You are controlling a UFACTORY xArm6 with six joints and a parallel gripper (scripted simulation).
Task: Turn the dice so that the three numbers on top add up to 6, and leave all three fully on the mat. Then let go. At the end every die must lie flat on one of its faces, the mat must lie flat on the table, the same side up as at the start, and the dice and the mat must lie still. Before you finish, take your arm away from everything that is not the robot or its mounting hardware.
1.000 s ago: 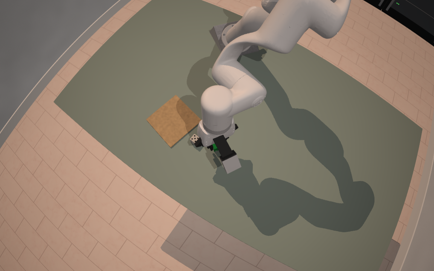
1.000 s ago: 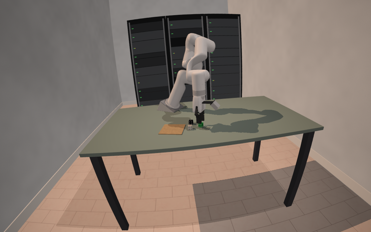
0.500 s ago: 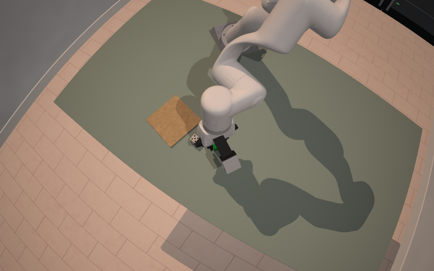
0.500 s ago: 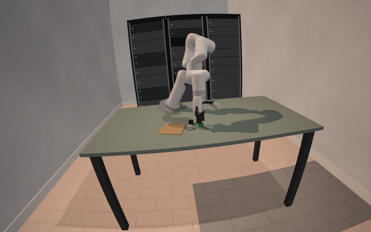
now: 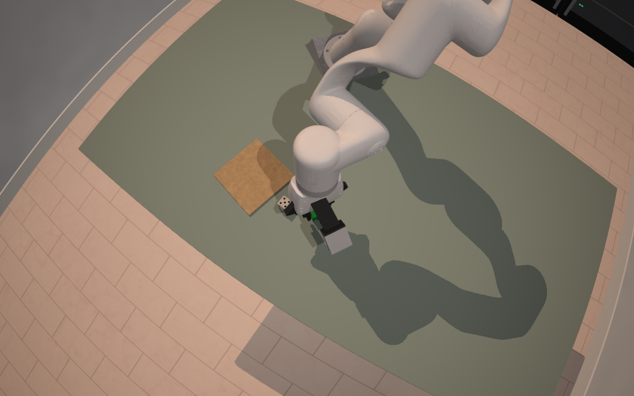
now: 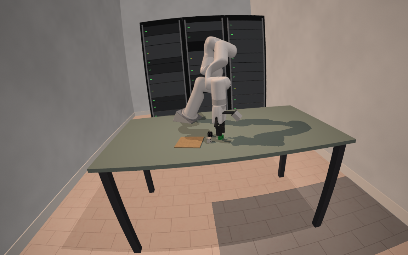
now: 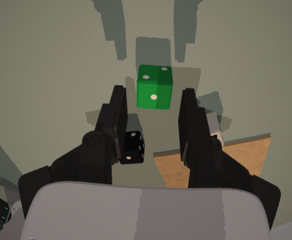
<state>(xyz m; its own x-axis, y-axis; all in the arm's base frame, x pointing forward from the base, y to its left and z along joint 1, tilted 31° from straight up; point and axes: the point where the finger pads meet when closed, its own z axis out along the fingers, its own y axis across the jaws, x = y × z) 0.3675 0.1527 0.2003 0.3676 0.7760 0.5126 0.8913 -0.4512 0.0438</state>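
Observation:
A green die (image 5: 313,215) (image 6: 220,137) (image 7: 154,87) lies on the table, off the mat, right below my fingertips. In the wrist view it shows one face with two pips and one face with a single pip. My gripper (image 6: 219,132) (image 7: 153,103) hangs just above it, fingers part open with nothing between them. A black die (image 6: 210,134) (image 7: 133,147) and a white die (image 5: 284,202) (image 6: 209,139) (image 7: 215,127) with several pips on top lie close together beside the mat's near corner, also off it. The brown mat (image 5: 247,172) (image 6: 188,142) (image 7: 249,156) lies flat and bare.
The arm's base (image 6: 185,117) is bolted at the back of the green table (image 5: 186,113) (image 6: 262,139). Dark server racks (image 6: 167,63) stand behind the table. The arm's wrist hides part of the gripper in the overhead view.

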